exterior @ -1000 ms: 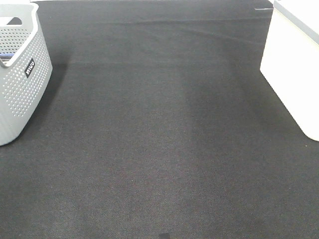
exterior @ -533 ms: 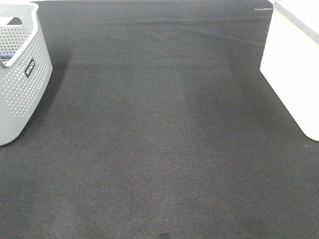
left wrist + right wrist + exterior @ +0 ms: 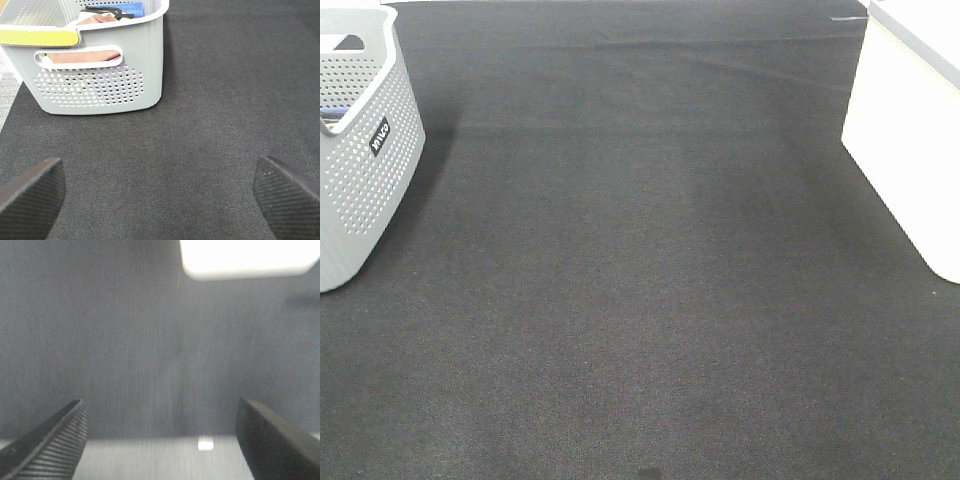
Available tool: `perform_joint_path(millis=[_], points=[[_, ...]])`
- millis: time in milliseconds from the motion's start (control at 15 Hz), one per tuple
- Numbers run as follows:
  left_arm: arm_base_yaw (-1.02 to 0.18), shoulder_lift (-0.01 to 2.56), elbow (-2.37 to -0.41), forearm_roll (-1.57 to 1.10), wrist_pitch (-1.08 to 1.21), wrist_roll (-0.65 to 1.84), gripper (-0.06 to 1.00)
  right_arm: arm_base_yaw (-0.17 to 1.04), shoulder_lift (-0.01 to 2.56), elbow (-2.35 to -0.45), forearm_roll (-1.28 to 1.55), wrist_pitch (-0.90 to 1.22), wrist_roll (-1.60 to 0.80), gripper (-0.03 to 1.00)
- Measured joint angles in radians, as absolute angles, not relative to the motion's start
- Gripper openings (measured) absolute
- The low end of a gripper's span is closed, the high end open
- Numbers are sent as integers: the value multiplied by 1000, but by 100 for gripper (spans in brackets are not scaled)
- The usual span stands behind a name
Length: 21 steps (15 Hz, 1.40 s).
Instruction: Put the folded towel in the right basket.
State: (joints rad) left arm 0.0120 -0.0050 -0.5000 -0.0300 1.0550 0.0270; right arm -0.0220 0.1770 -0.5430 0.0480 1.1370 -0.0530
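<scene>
A pinkish-brown folded cloth (image 3: pixel 82 56), likely the towel, lies inside the grey perforated left basket (image 3: pixel 100 85) and shows through its handle slot in the left wrist view. The same basket stands at the left edge of the exterior view (image 3: pixel 360 150). The white right basket (image 3: pixel 910 140) stands at the right edge and also shows in the right wrist view (image 3: pixel 247 257). My left gripper (image 3: pixel 157 170) is open and empty over the mat, a short way from the grey basket. My right gripper (image 3: pixel 160 407) is open and empty, apart from the white basket. Neither gripper shows in the exterior view.
A black mat (image 3: pixel 640 280) covers the table between the two baskets. The grey basket also holds a blue item (image 3: pixel 131 8), a black item (image 3: pixel 102 10) and a yellow piece (image 3: pixel 37 36) at its rim. A pale strip (image 3: pixel 150 460) runs along the mat's edge.
</scene>
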Motion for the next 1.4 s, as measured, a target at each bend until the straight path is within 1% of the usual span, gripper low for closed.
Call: perform_joint_path(millis=[200, 267, 1400], points=[[12, -5, -500, -30, 1055, 27, 97, -22, 27, -508, 47, 1087, -50, 77], [12, -5, -500, -30, 1055, 27, 97, -22, 16, -505, 47, 1080, -50, 77], [12, -5, -500, -30, 1055, 27, 97, -22, -6, -502, 46, 1067, -49, 77]])
